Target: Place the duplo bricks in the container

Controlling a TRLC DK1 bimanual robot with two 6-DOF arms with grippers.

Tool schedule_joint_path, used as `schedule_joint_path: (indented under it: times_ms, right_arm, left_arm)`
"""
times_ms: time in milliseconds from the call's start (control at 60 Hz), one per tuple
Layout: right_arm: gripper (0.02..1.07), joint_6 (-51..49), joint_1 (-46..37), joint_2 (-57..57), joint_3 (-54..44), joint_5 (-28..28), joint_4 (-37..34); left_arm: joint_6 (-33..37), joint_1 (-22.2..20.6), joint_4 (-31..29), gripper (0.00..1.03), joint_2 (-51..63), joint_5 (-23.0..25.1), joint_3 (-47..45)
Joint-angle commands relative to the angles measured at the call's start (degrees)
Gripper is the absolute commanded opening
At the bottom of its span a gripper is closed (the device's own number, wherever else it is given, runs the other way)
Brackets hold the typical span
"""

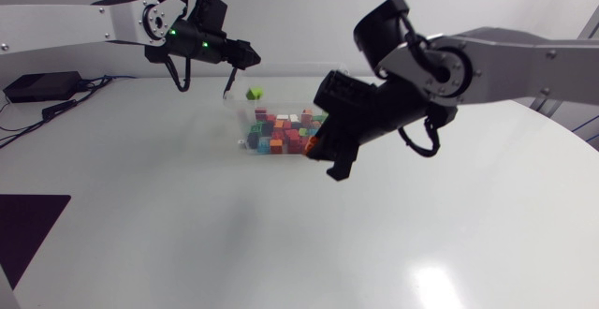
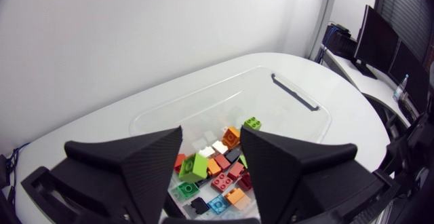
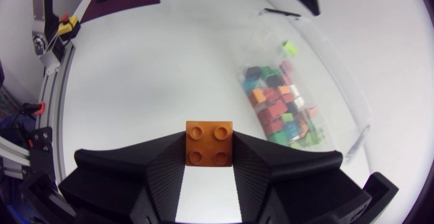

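The left arm (image 1: 75, 23) enters high at the rear left of the desk (image 1: 187, 243); the left jaws hang over the rear left part of the container (image 2: 224, 98); they stand wide apart and grip nothing. A lime brick (image 2: 193, 166) shows between the 2 fingers in the left wrist view, touching neither; in the head view it sits just under the fingertips and above the pile (image 1: 281, 133); whether it rests on anything I cannot tell.

The container is clear plastic, near the middle of the desk, with a black strip (image 2: 295, 91) on the rim farthest from the left jaws. The pile of red, orange, blue, green, white and black bricks fills the container's front part; the rest of the floor is bare.

The right arm (image 1: 524, 61) enters from the right and slopes down to the container's front right corner. The right jaws are closed on an orange brick (image 3: 209, 142), a square one with 4 studs facing the wrist camera, pinched from 2 sides; it is held above the desk, close by that corner; whether it is over the rim or just outside I cannot tell.

A dark mat (image 1: 28, 220) lies at the desk's front left; a black box (image 1: 37, 86) with cables sits at the rear left.
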Motion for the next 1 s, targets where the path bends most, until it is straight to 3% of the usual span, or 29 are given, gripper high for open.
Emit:
schedule_joint_path:
  times_ms: [0, 183, 650, 783, 867, 950, 983]
  right_arm:
    - [0.34, 3.1, -2.3, -1.0, 3.6, -0.7, 0.7]
    - [0.34, 8.3, -4.6, 0.8, 9.7, -0.3, 5.2]
    - [0.34, 19.0, -7.1, 16.3, 23.8, 4.1, 19.0]
    - [0.35, 20.1, -7.1, 23.0, 29.2, 6.0, 20.1]
    - [0.53, 20.1, -7.1, 27.2, 32.8, 7.4, 19.6]
    - [0.87, 19.8, -7.0, 29.9, 34.5, 8.8, 18.9]
    - [0.96, 19.7, -7.0, 30.0, 34.2, 8.9, 18.8]
  left_arm:
    - [-0.8, -1.7, 0.5, 0.99, 1.8, -2.2, 2.0]
    - [-0.5, -3.4, 0.6, 0.99, -2.2, -7.9, 0.1]
    - [-0.1, -4.0, 3.6, 0.99, -26.7, -9.5, -19.3]
    - [-0.1, -4.1, 3.6, 0.99, -31.5, -11.3, -22.8]
    - [0.2, -4.4, 3.2, 0.99, -33.8, -12.6, -24.2]
    - [0.7, -4.6, 2.6, 0.99, -36.5, -13.3, -25.9]
    - [1.1, -4.8, 2.6, 0.99, -38.1, -13.8, -27.0]
